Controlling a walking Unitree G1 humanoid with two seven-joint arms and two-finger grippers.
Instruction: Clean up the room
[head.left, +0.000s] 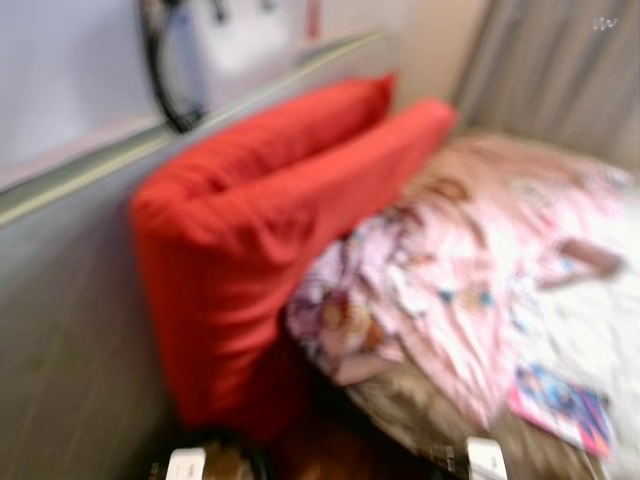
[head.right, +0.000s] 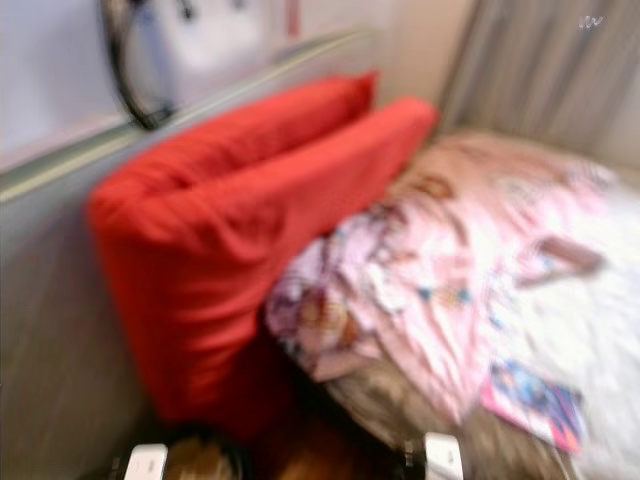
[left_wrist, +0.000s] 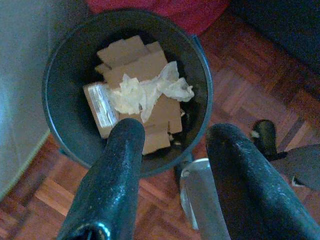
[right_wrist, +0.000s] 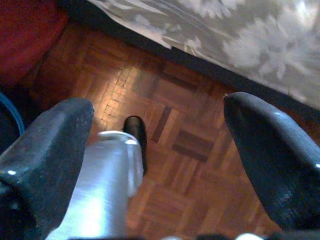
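- left gripper (left_wrist: 172, 145): two black fingers spread apart, nothing between them, hanging above a dark round bin (left_wrist: 67, 132) that stands on the wood floor (left_wrist: 260, 85).
- bin contents: flat pieces of brown cardboard (left_wrist: 135, 67) lie inside, with a crumpled pale tissue (left_wrist: 147, 92) on top of them.
- bin surroundings: a grey wall panel (left_wrist: 22, 75) is just beside the bin; red fabric touches its far rim.
- right gripper (right_wrist: 160, 145): fingers spread wide and empty, hanging over bare parquet, with the edge of a pale flowered bedcover (right_wrist: 240, 35) beyond it.
- head views (blurred): one large red folded cushion stands upright against the grey headboard (head.left: 60, 330).
- bed: a rumpled pink patterned blanket (head.left: 450, 270) lies beside the cushion; a small colourful booklet (head.left: 562, 405) rests near the bed's near edge.
- background: grey curtains (head.left: 560, 70) hang behind the bed; a black cable (head.left: 165, 75) loops on the wall above the headboard.
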